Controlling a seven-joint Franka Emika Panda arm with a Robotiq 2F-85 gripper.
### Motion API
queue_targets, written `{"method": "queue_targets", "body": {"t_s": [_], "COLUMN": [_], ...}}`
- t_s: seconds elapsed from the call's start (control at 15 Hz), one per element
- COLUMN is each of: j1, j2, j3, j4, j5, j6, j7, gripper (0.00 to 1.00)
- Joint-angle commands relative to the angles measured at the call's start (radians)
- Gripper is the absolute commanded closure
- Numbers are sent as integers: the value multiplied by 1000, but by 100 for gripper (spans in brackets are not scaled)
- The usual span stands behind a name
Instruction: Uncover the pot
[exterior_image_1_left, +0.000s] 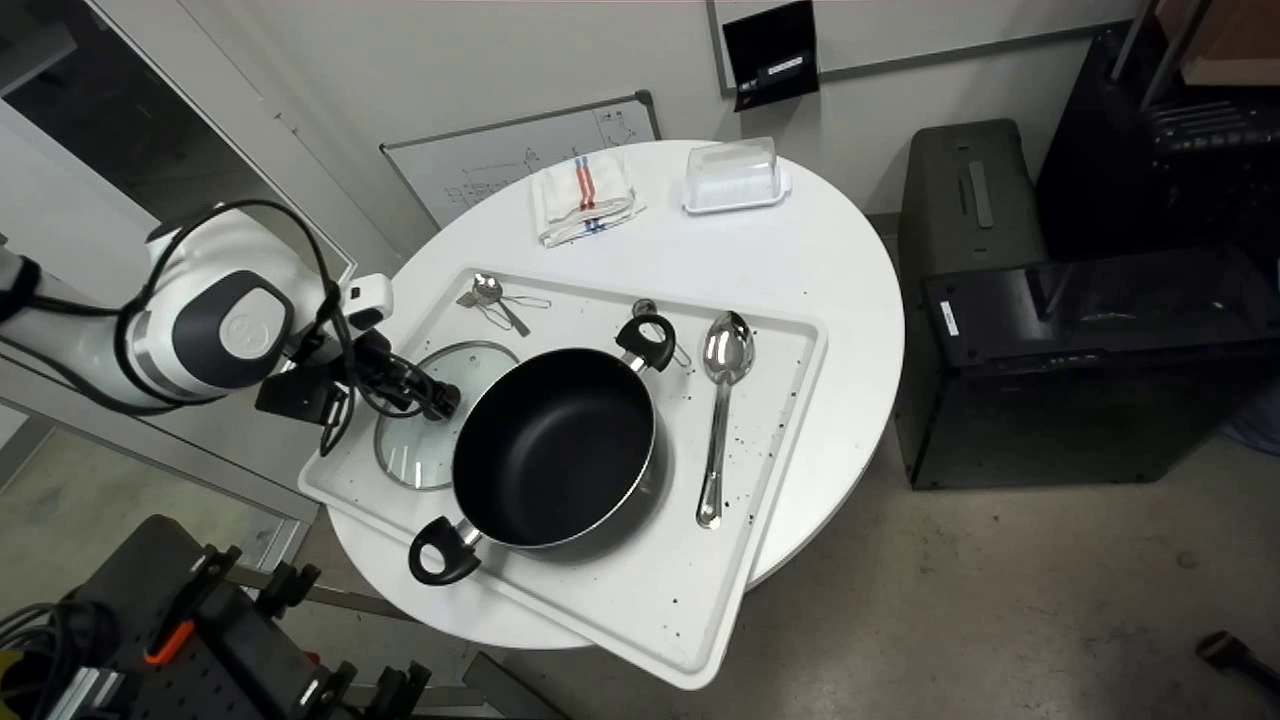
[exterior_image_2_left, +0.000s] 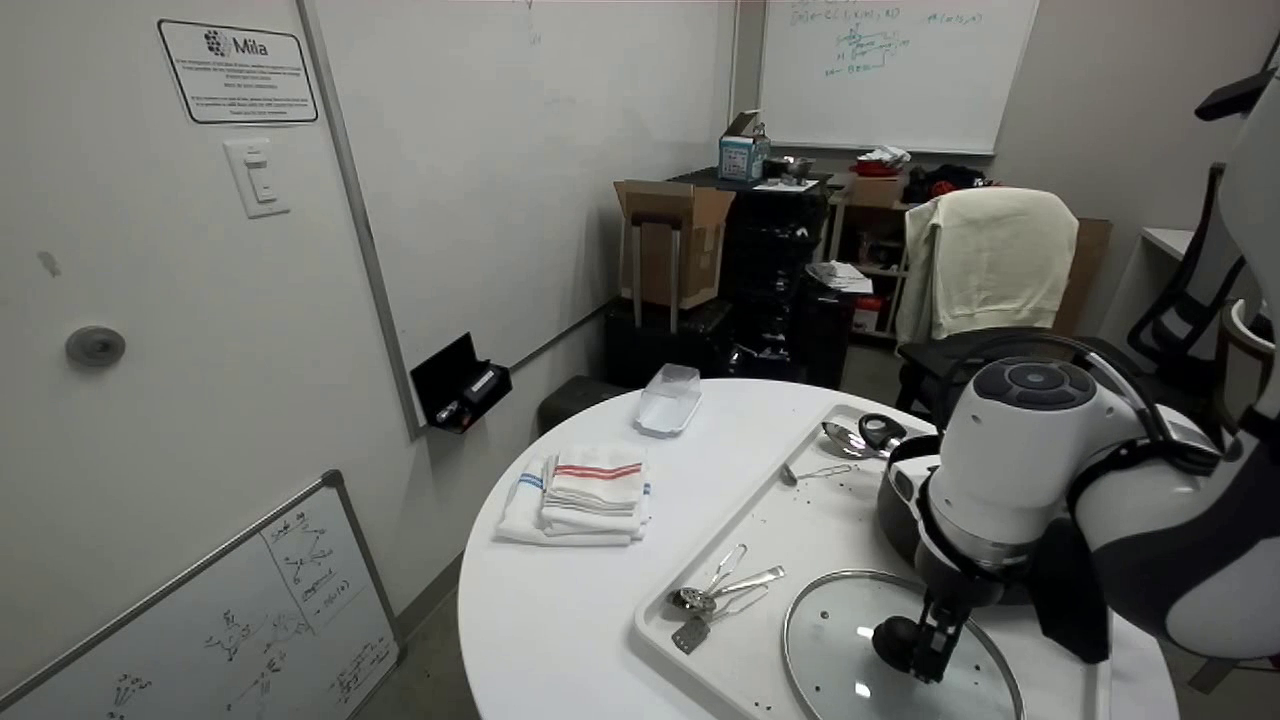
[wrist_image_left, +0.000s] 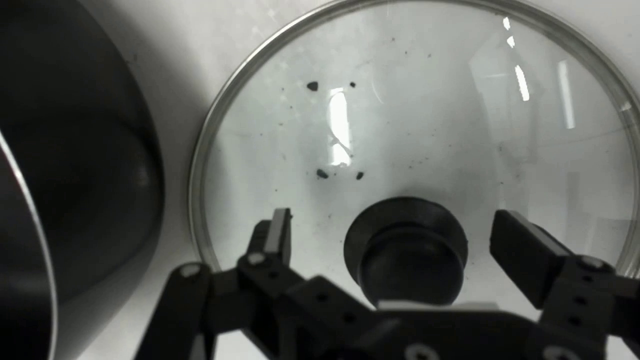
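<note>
The large black pot (exterior_image_1_left: 555, 440) stands uncovered and empty on the white tray, its two loop handles on opposite sides. Its side shows at the left of the wrist view (wrist_image_left: 95, 165) and partly behind the arm in an exterior view (exterior_image_2_left: 897, 505). The round glass lid (exterior_image_1_left: 412, 450) lies on the tray beside the pot, with a small gap in the wrist view (wrist_image_left: 425, 125). My gripper (wrist_image_left: 391, 211) is open, its fingers on either side of the lid's dark knob (wrist_image_left: 411, 270), apart from it. The gripper is over the lid in both exterior views (exterior_image_1_left: 435, 400) (exterior_image_2_left: 925, 650).
The tray (exterior_image_1_left: 640, 620) sits on a round white table (exterior_image_1_left: 840, 260). A large metal spoon (exterior_image_1_left: 714, 430) lies on the pot's far side from the lid. Small utensils (exterior_image_1_left: 490, 293) lie near the lid. Folded towels (exterior_image_1_left: 585, 195) and a clear-covered dish (exterior_image_1_left: 735, 178) stand at the back.
</note>
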Motion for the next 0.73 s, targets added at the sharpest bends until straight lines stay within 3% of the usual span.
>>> {"method": "queue_targets", "body": {"t_s": [0.0, 0.67], "j1": [-53, -185], "j2": [-107, -419], "j3": [48, 160], "j4": [-111, -376], "j5": [26, 23], "j6": [49, 52], "j7": [-76, -176], "gripper": [0, 0]}}
